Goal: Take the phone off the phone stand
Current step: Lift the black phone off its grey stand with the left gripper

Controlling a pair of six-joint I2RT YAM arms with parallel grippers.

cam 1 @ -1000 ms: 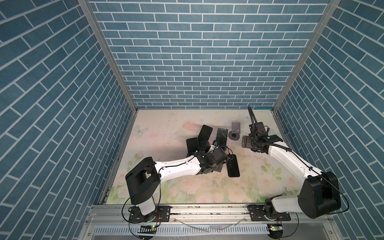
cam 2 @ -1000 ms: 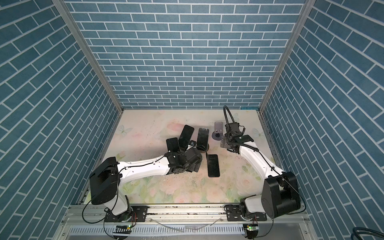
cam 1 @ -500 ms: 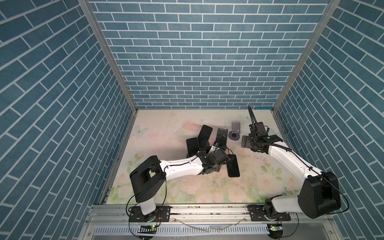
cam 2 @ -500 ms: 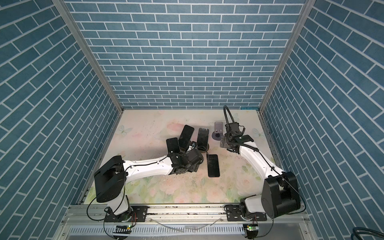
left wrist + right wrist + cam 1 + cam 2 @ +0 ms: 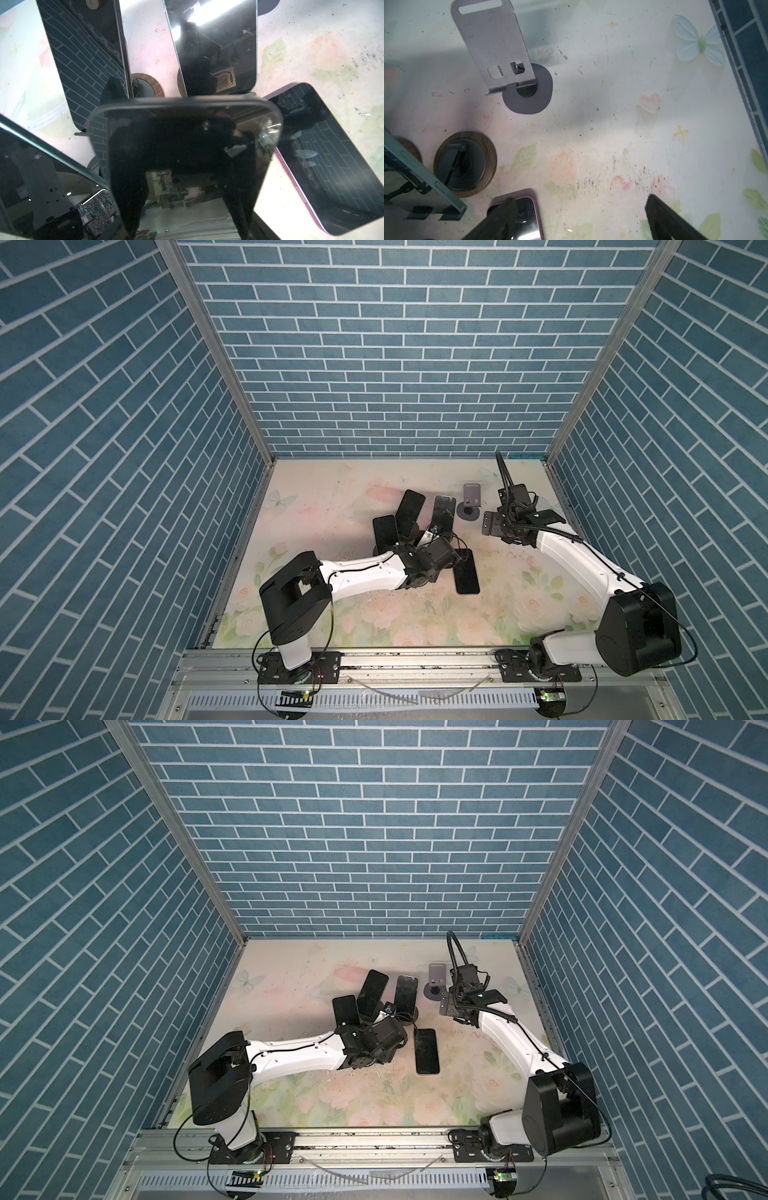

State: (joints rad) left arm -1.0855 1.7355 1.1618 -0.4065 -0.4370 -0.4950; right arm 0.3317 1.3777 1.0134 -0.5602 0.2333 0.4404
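1. Closing over the last second, the left end effector (image 5: 454, 560) now clamps the phone (image 5: 187, 141), in the middle of the counter (image 5: 324, 497) among propped phones (image 5: 409, 510); its stand is hidden.
2. Phone looks stiff, glassy, slippery, breakable: hold the side edges.
3. Right end effector (image 5: 581, 220) hangs open, far right.

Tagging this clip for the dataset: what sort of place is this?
Probably a lab robot cell, not a real room: brick-print walls boxing in a floral table, two arms bolted to a metal rail, phones propped on stands.
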